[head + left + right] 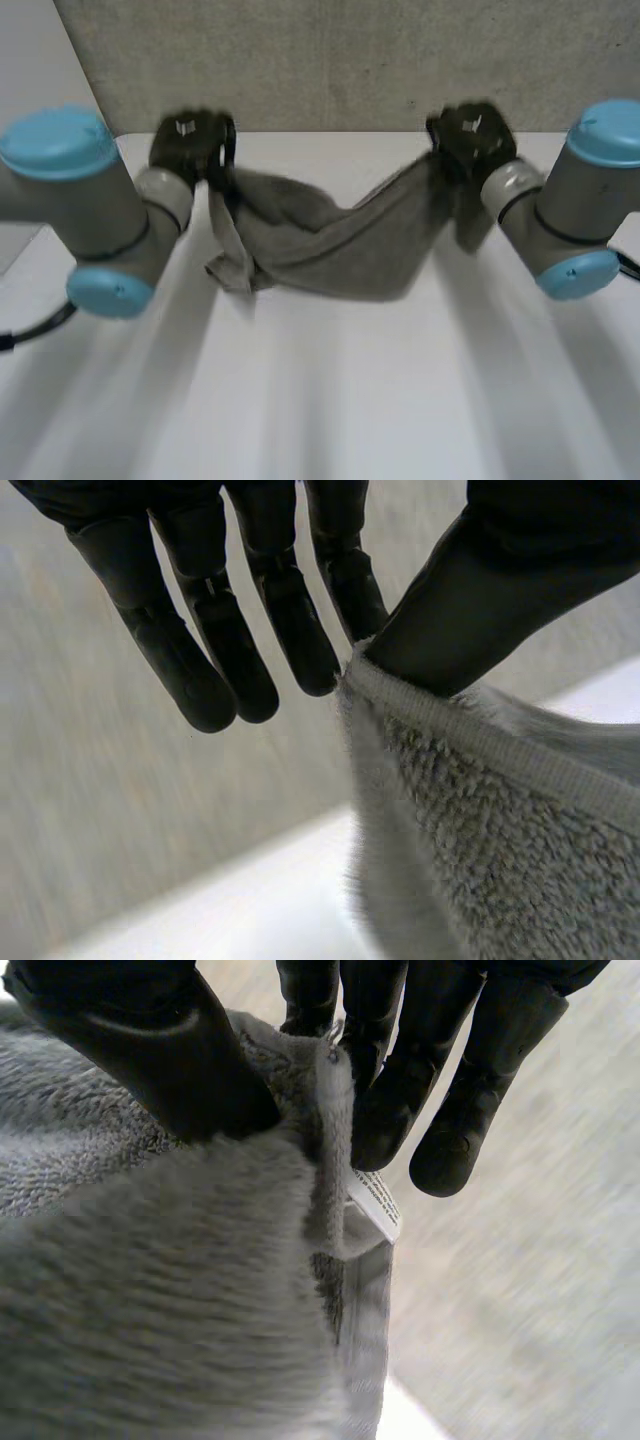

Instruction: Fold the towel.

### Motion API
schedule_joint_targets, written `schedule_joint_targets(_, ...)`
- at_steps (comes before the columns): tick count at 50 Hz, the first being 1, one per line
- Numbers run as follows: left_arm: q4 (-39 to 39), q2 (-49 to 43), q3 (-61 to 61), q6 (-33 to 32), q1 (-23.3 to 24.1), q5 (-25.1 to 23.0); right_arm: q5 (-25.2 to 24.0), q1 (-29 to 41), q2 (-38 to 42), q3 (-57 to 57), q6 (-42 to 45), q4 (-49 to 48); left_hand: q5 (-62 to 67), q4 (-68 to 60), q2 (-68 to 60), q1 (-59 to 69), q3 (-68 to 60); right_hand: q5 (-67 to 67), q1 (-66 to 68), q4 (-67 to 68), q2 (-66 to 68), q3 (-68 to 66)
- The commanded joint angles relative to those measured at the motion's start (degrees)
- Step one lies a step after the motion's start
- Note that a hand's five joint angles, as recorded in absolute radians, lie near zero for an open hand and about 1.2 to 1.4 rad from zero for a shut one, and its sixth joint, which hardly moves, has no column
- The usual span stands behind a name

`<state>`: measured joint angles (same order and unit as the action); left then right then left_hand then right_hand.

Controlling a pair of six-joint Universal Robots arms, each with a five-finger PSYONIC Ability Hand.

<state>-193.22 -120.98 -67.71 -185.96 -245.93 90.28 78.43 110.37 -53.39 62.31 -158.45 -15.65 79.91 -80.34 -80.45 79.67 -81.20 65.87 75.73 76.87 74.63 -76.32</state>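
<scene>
A grey towel (340,245) hangs in a sagging arc above the white table (330,400), held up at both ends. My left hand (190,145) pinches its left corner; in the left wrist view the thumb (470,600) presses the hemmed towel edge (470,740) against one finger while the other fingers (200,650) stay straight. My right hand (470,135) pinches the right corner. In the right wrist view its thumb (160,1050) and fingers (400,1090) clamp the towel (160,1290) near a white label (375,1205).
A grey wall (340,60) rises right behind the table's far edge, close to both hands. The near half of the table lies bare below the hanging towel.
</scene>
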Motion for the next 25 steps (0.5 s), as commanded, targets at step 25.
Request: schedule_joint_targets(25, -3.22, 7.42, -27.81, -4.06, -3.77, -14.25, -3.54, -4.99, -3.56, 18.44, 20.89, 19.16, -15.1, 5.53, 5.64, -4.86, 6.39, 4.13, 4.27, 3.13, 5.37, -3.68)
